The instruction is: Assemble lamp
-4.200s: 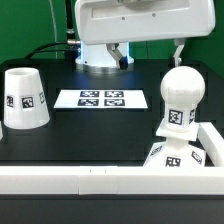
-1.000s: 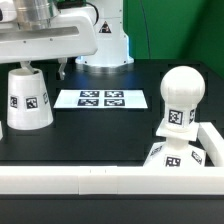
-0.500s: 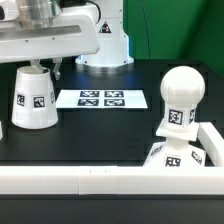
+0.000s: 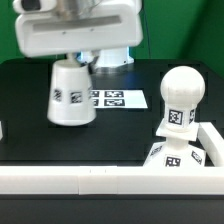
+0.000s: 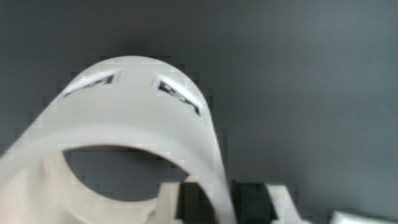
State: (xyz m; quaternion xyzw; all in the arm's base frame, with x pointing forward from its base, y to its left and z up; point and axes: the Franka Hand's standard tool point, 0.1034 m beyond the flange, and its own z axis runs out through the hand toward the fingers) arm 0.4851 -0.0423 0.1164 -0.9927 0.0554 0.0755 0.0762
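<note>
The white tapered shade [image 4: 72, 96] hangs tilted above the table, in front of the marker board's left half in the exterior view. My gripper [image 4: 76, 58] is shut on the shade's rim from above. In the wrist view the shade [image 5: 134, 110] fills much of the left half of the picture, its open mouth toward the camera. Its wall is pinched between my dark fingers [image 5: 189, 203] at the gripper [image 5: 224, 200]. The round-headed bulb [image 4: 181, 98] stands upright on the square base [image 4: 176, 160] at the exterior view's right, apart from the shade.
A long white rail [image 4: 90, 181] runs along the front edge and turns up the exterior view's right side [image 4: 214, 141], with the base in its corner. The robot's pedestal [image 4: 112, 58] stands behind the marker board.
The shade was standing on the table at the exterior view's left. It is now lifted, tilted and carried to the right with my gripper on it. The bulb and base have not moved.
</note>
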